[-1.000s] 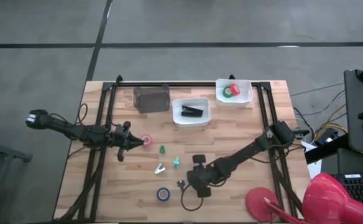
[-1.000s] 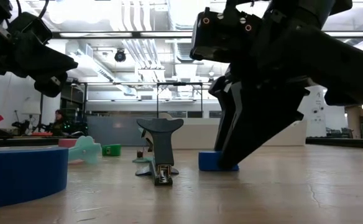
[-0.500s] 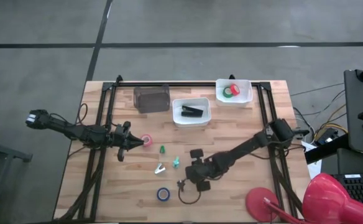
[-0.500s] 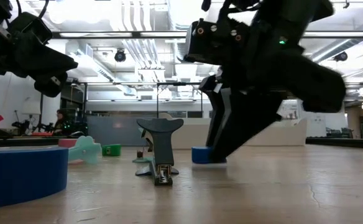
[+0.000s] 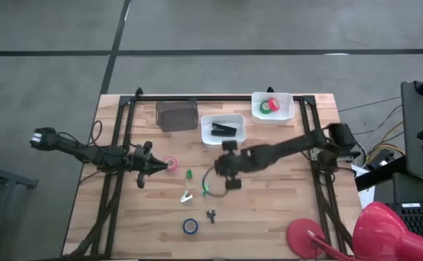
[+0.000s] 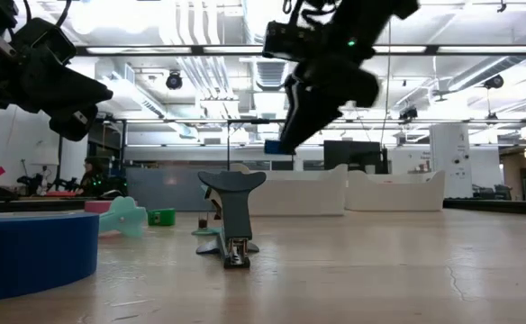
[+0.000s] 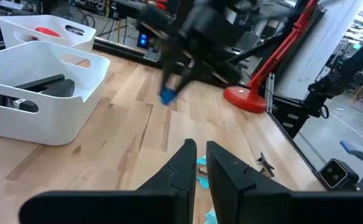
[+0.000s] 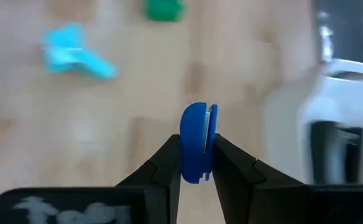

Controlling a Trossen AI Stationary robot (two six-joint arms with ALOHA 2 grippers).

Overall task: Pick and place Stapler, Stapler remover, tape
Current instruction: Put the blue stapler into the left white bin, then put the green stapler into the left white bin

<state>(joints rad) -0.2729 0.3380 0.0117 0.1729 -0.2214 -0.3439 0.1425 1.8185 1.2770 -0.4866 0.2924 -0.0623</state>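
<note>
My right gripper [image 8: 197, 155] is shut on a small blue staple remover [image 8: 198, 142], high above the table's middle [image 5: 224, 170], just near of the white bin [image 5: 206, 138] that holds the black stapler [image 5: 224, 130]. My left gripper [image 5: 157, 165] hovers shut beside the pink tape roll [image 5: 171, 164], above the table and touching nothing. The blue tape roll [image 5: 190, 226] lies flat near the near edge. Red and green rolls [image 5: 269, 106] lie in the far white bin. Green [image 5: 188, 175], teal [image 5: 205, 189], silver [image 5: 187, 196] and black [image 5: 211, 214] removers lie on the table. My right gripper pinches the blue staple remover [image 8: 198, 142] between its two fingers [image 8: 169, 155]; its rounded end sticks out past the fingertips. The fingers slant down from above [image 6: 308, 99]. The remover [image 6: 276, 145] is lifted clear of the table.
A dark bin [image 5: 177, 114] stands at the far edge, left of the stapler's bin. A red lamp base [image 5: 320, 239] sits at the table's near right corner. A black frame [image 5: 117, 174] runs round the table. Bare wood lies right of the middle.
My right gripper, shut on the blue remover, has lifted it off the table beside the blue tape roll and carried it up and toward the far edge, to the stapler's bin. The left arm has kept still.
</note>
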